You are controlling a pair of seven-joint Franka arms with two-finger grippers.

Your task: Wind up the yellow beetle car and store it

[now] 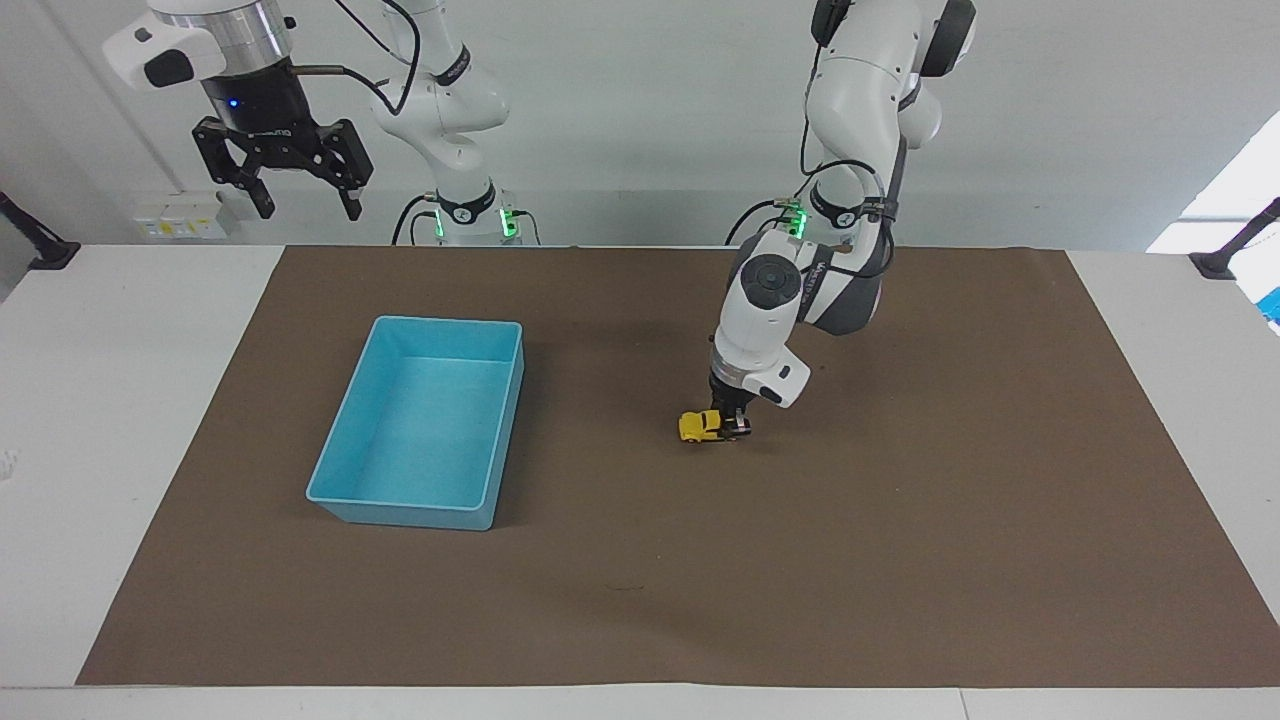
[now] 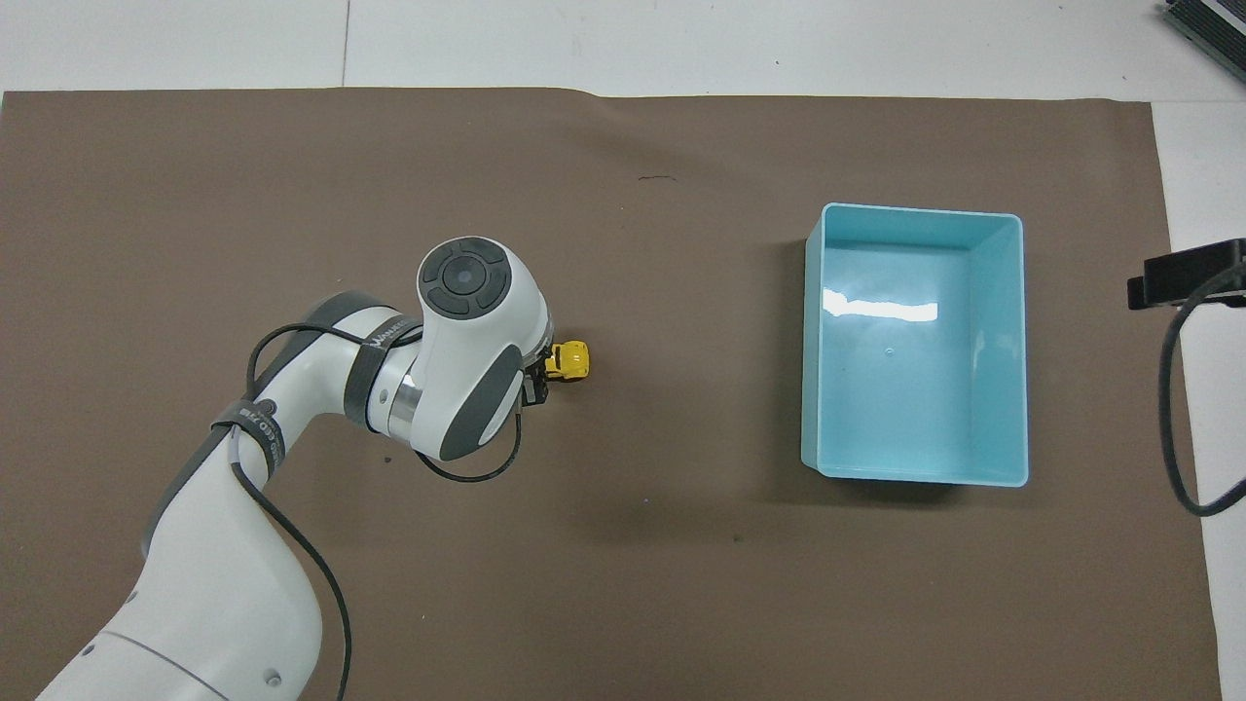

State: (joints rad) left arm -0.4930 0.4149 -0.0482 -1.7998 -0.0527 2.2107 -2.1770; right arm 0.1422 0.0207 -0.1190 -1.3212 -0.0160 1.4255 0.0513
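Yellow beetle car [image 1: 702,426] sits on the mat, clamped in left pincer [image 1: 737,427].

Your item: yellow beetle car [image 1: 703,426], tiny, rounded, dark wheels; upright on the brown mat [image 1: 900,560], well apart from the light blue bin [image 1: 340,470].
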